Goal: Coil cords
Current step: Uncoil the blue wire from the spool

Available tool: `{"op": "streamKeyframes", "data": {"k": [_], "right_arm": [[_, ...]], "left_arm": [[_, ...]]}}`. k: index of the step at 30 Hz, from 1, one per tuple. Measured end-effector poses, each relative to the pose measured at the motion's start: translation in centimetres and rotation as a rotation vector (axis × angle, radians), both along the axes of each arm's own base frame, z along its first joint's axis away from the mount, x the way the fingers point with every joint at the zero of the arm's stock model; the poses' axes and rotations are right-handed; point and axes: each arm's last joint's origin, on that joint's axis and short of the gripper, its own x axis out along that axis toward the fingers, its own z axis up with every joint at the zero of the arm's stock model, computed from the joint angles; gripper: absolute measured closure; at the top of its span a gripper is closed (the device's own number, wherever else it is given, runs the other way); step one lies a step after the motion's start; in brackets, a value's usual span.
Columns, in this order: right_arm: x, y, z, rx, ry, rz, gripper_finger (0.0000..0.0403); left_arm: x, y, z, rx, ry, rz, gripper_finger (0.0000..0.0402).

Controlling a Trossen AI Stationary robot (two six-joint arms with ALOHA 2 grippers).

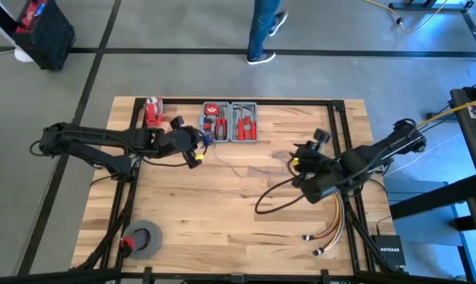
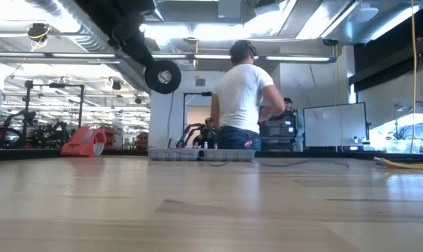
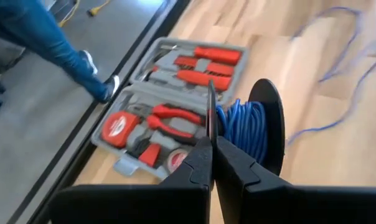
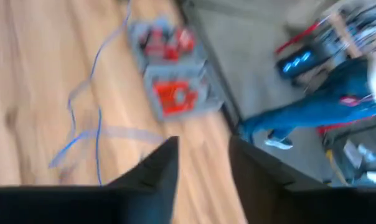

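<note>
Cords (image 3: 241,127) of thin blue wire are sitting wound in a coil on a black spool (image 3: 272,124), and the left gripper (image 3: 211,134) is pinching one thin black flange of that spool with its fingers pressed fully together; in the high view this gripper (image 1: 197,146) is sitting toward the far left of the wooden table (image 1: 222,213), just beside the open grey tool case (image 1: 231,121) with its red-handled tools. More loose blue cord (image 3: 337,68) is trailing away from the spool across the bare wood toward the middle of the table, lying in slack loops. The right wrist view is showing a stretch of the same blue cord (image 4: 91,106) lying on the boards beyond the right gripper (image 4: 203,155), whose two dark fingers are standing apart with a clear gap between them and nothing in it. From above, the right gripper (image 1: 303,163) is hanging over the right half of the table, near a bundle of yellow, orange and red cables (image 1: 332,233). A grey roll of tape (image 1: 143,238) is lying near the left front corner. A person (image 2: 241,98) in a white shirt and jeans is standing on the floor beyond the table's far edge
</note>
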Motion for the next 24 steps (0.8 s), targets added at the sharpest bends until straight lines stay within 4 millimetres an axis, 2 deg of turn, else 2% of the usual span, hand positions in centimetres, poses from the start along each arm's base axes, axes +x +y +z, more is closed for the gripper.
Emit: {"op": "streamKeyframes", "data": {"k": [4,8,14,19,24], "right_arm": [[0.4,-0.8,-3.2,0.057,0.136,-0.021,0.0207],[1.7,-1.3,-6.4,0.021,0.11,-0.027,0.0187],[5.5,-2.3,-10.8,-0.003,-0.065,0.146,0.0193],[8.3,-3.9,-12.7,0.029,-0.328,0.347,0.0209],[10.5,-6.0,-14.4,0.031,-0.424,0.452,0.0222]], "left_arm": [[0.3,-0.6,0.2,0.007,-0.019,-0.058,0.0401],[0.8,-1.2,0.7,0.011,-0.068,-0.143,0.0401],[1.4,-2.3,1.5,0.031,-0.138,-0.27,0.0401],[1.5,-2.8,1.6,0.048,-0.146,-0.302,0.0401],[1.5,-2.9,1.6,0.048,-0.151,-0.304,0.0401]]}}
